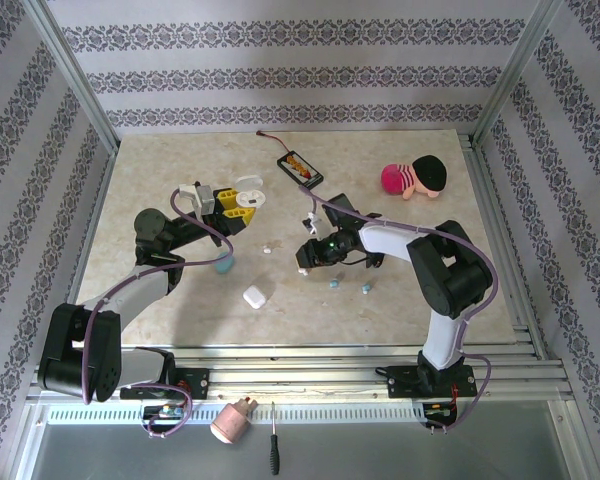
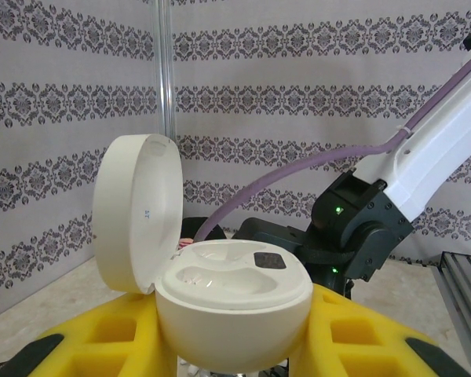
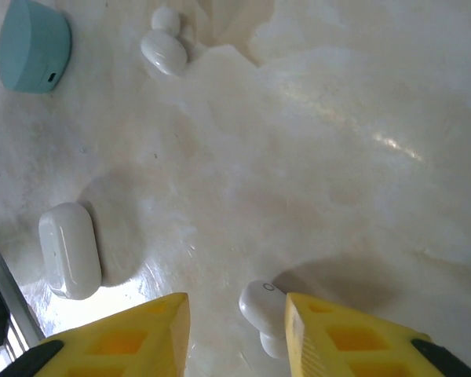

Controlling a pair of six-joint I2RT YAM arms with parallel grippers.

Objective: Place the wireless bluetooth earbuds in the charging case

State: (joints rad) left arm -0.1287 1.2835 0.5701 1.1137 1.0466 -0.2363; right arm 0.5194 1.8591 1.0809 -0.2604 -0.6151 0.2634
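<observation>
two sets of yellow fingers are at work, both mine. my left gripper (image 2: 234,345) is closed on the open case (image 2: 231,294). its fingers (image 2: 118,334) press the round white base from either side, and the lid (image 2: 137,212) stands up on its hinge at the left of the wrist view. the moulded wells face up, with a small dark patch at their back right. from above, this case sits at the far left of the table (image 1: 310,320). it is lifted well off the surface.

my right gripper (image 3: 235,314) is partly open and has hold of nothing. a white earbud (image 3: 261,308) lies on the table between its fingers. it sits close against the inner edge of the finger (image 3: 353,338) on the right side of the wrist view and well apart from the other one. i cannot tell whether it touches.

a second white earbud (image 3: 163,53) lies farther off, near the blue case (image 3: 33,45), which rests shut on the table. the shut white case (image 3: 69,250) lies flat to the left of my right fingers. in the top view, two blue earbuds (image 1: 333,284) lie near each other on the table, just on the near side of my right wrist. a doll (image 1: 415,178) and a flat black device (image 1: 300,168) lie at the far edge.
</observation>
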